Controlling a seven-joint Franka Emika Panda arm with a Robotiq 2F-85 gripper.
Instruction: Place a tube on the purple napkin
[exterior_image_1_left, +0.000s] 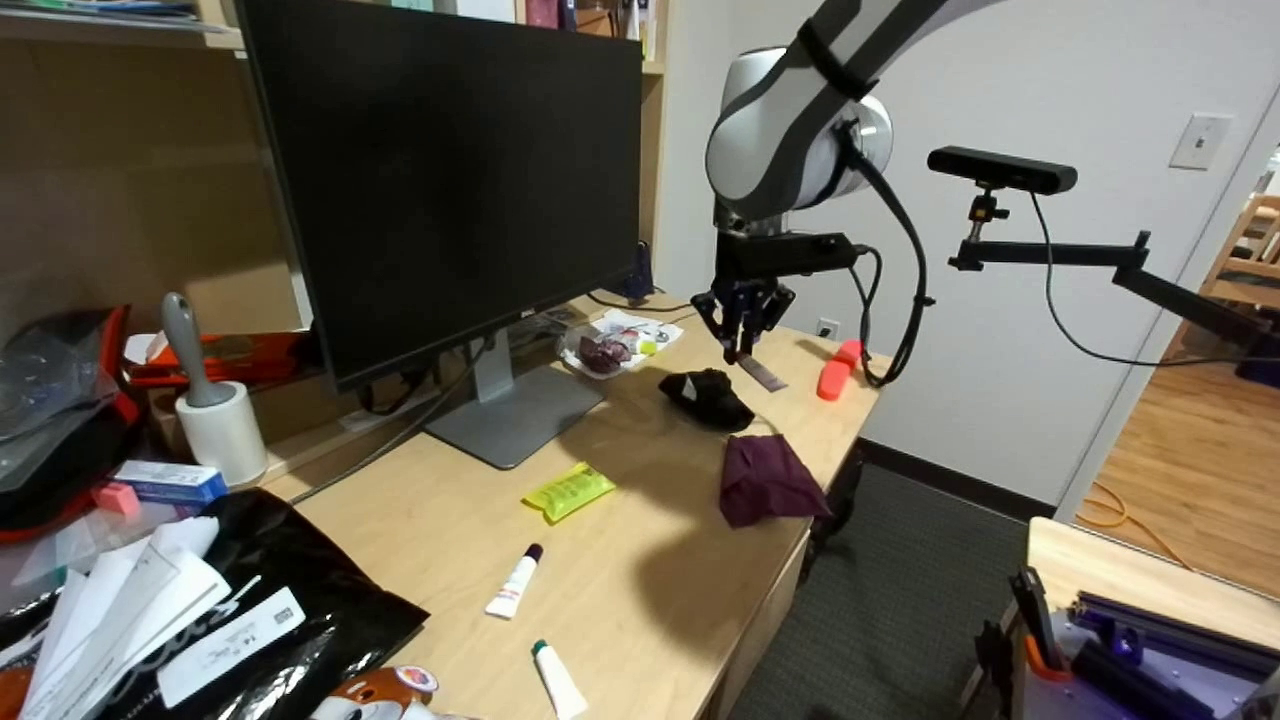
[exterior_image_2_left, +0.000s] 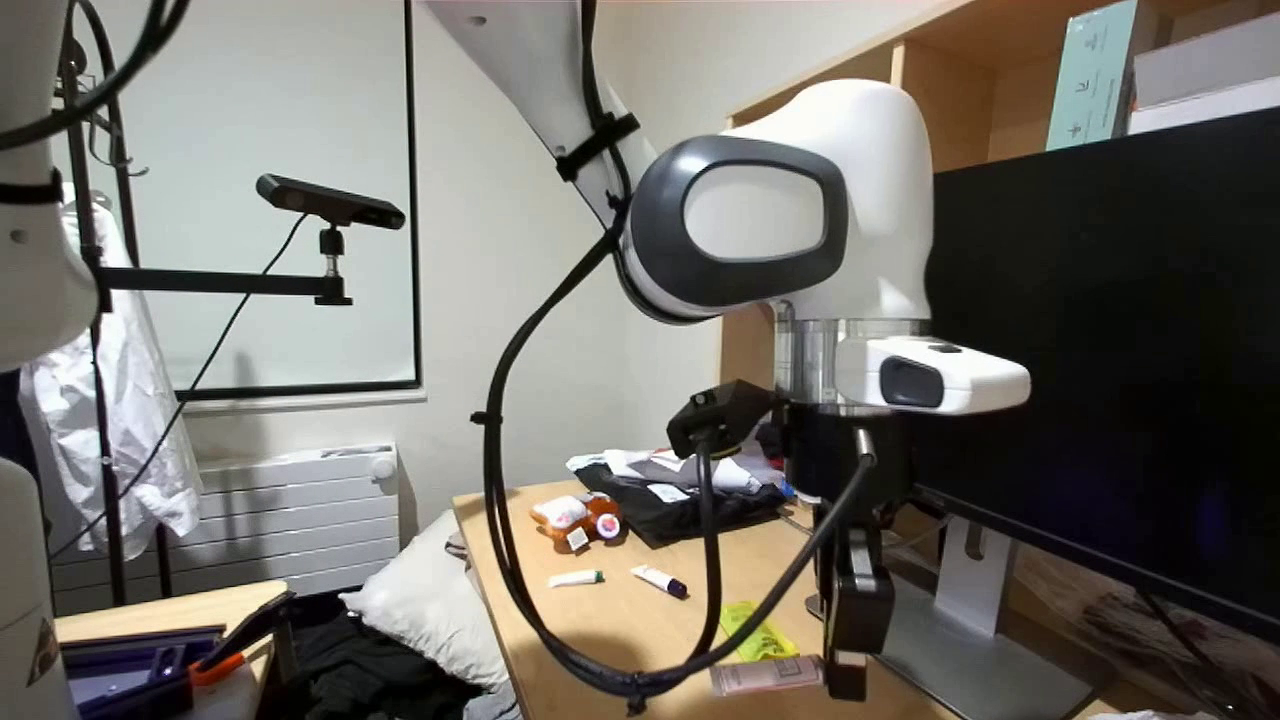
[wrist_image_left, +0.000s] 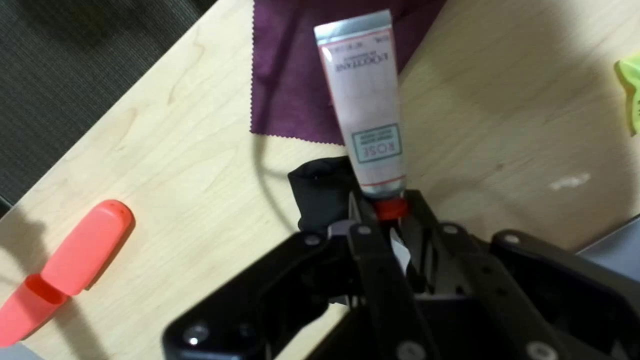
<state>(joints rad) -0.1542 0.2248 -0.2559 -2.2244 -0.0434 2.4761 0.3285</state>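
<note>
My gripper (wrist_image_left: 385, 210) is shut on the red cap of a pale pink tube with a silver end (wrist_image_left: 367, 100). The gripper (exterior_image_1_left: 740, 355) and the tube (exterior_image_1_left: 762, 374) are above the desk. The tube (exterior_image_2_left: 765, 676) sticks out sideways from the fingertips (exterior_image_2_left: 847, 675) in an exterior view. The purple napkin (exterior_image_1_left: 765, 485) lies at the desk's edge. In the wrist view the napkin (wrist_image_left: 300, 95) shows beyond and below the tube. A white tube with a dark cap (exterior_image_1_left: 515, 584) and a white tube with a green cap (exterior_image_1_left: 558, 682) lie on the desk.
A black cloth item (exterior_image_1_left: 708, 398) lies below the gripper, beside the napkin. A red case (wrist_image_left: 87, 247) lies by the desk edge. A yellow packet (exterior_image_1_left: 568, 491), a monitor (exterior_image_1_left: 450, 190), a tray of small items (exterior_image_1_left: 620, 342) and a black bag (exterior_image_1_left: 300, 590) are around.
</note>
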